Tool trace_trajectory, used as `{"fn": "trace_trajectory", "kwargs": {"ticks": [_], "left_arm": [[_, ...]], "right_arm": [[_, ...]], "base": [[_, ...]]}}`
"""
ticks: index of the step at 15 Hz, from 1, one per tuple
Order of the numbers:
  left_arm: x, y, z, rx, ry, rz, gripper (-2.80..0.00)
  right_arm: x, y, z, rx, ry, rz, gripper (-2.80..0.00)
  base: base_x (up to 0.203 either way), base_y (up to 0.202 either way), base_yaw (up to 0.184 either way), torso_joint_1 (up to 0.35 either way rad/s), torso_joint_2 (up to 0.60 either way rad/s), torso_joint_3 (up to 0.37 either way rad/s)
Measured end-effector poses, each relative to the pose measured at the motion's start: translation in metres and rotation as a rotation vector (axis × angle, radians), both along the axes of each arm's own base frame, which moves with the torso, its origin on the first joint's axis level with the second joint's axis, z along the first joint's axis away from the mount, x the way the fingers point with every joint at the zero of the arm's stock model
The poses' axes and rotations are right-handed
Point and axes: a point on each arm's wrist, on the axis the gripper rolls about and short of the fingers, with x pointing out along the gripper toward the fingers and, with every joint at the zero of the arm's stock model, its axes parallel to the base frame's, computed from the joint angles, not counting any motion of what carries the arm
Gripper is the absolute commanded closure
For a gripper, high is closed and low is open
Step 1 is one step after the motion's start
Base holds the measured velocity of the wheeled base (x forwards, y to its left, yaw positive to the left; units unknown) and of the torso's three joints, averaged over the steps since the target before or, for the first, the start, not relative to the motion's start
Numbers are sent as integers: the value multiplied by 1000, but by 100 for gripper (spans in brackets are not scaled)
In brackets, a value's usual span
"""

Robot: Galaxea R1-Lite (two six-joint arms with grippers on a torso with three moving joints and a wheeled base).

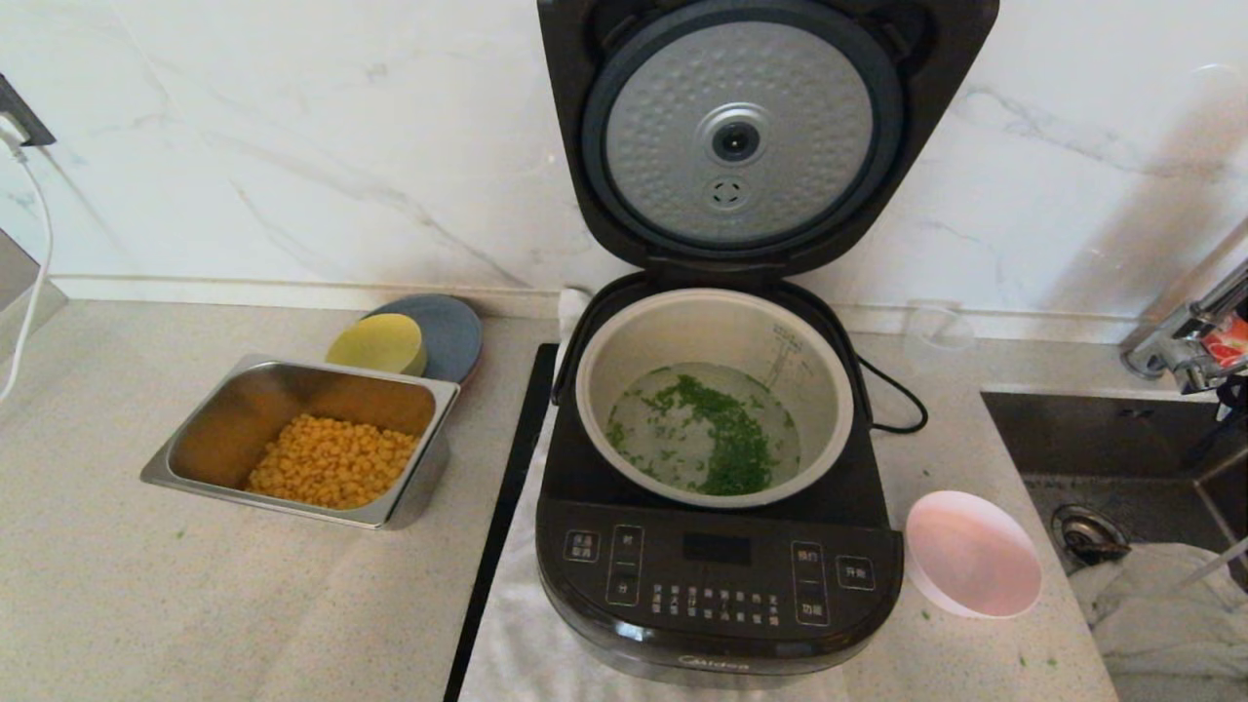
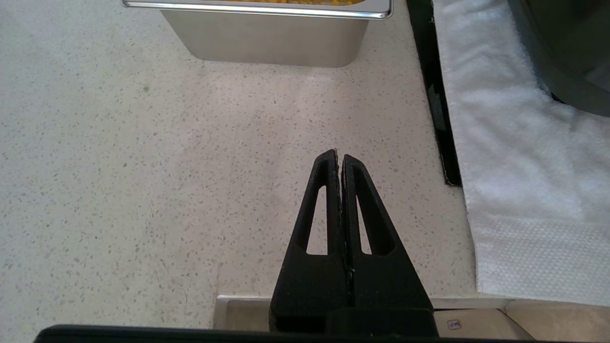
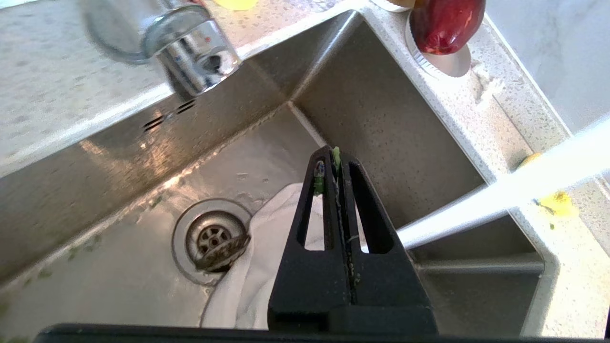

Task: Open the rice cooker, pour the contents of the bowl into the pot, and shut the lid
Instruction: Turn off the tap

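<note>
The left gripper [image 2: 339, 157] hangs over bare speckled beige stone worktop [image 2: 143, 190], its fingers [image 2: 319, 200] pressed together and holding nothing. Open worktop surrounds the fingertips. Ahead of them stands the rectangular steel tray [image 2: 267, 43] of yellow corn kernels [image 1: 331, 460]; to one side runs a black strip [image 2: 436, 90] edging a white towel [image 2: 514, 157].

The right gripper [image 3: 337, 155] hangs over the stainless steel sink [image 3: 371, 109], fingers [image 3: 319, 200] closed with green herb bits stuck at the tips. Below the fingers lie a white cloth [image 3: 257, 267] and the round drain [image 3: 212, 238]; beyond them rise the sink corner and the chrome tap [image 3: 190, 43].

In the head view neither gripper appears. The small round bowl [image 1: 972, 554], white outside and pink inside, sits tilted on the worktop, just beside the front right corner of the glossy black rice cooker [image 1: 717, 585] and near the sink edge. The round pale grey inner pot [image 1: 715, 331] holds the chopped green herbs in clear liquid [image 1: 717, 434]. The black hinged lid [image 1: 741, 127] stands upright and open against the marble wall, its dimpled silver disc facing forward. Behind the tray lie a yellow dish [image 1: 378, 343] and a grey plate [image 1: 444, 331].
</note>
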Motion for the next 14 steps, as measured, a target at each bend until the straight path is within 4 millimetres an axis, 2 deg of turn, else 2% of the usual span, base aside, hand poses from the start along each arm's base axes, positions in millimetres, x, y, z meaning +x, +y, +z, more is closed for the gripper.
{"fn": "trace_trajectory", "kwargs": {"ticks": [7,14], "left_arm": [[0,0,0,0,0,-1,0],[0,0,0,0,0,0,0]], "right_arm": [[25,-8,-6,-44,-22,-26,0],[47,0,-2,-70,-51,-22,0]], "base": [[0,0,0,0,0,0],[0,0,0,0,0,0]]}}
